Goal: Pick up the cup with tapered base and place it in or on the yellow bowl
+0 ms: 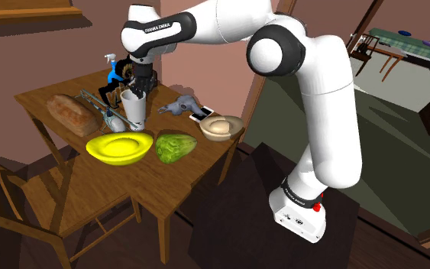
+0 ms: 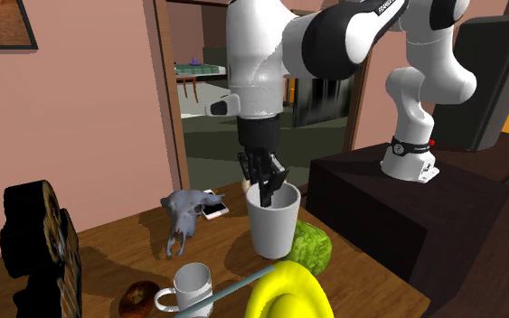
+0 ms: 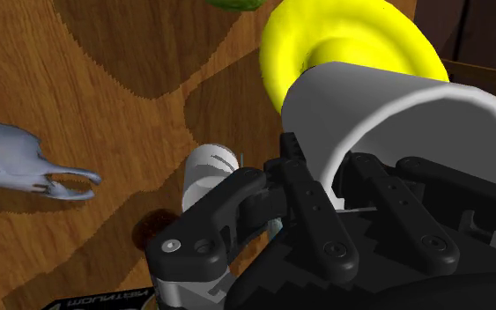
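The white cup (image 1: 134, 111) (image 2: 273, 226) (image 3: 396, 114) narrows toward its base and is held in the air above the wooden table (image 1: 49, 95). My black gripper (image 1: 139, 90) (image 2: 266, 190) (image 3: 338, 189) comes down from above and is shut on the cup's rim wall, one finger inside and one outside. The yellow bowl (image 1: 118, 147) (image 2: 288, 294) (image 3: 351, 40) lies on the table just beyond the cup, toward the front edge in the shoulder view. The cup's base does not touch the table.
A bread loaf (image 1: 72, 113), a green lettuce (image 1: 175, 145) (image 2: 311, 248), a tan bowl (image 1: 221, 126), a grey skull figure (image 2: 184, 217) (image 3: 17, 163), a phone (image 1: 200, 115) and a white mug (image 2: 192, 287) crowd the table. A wooden chair (image 1: 14, 206) stands at the table's near side.
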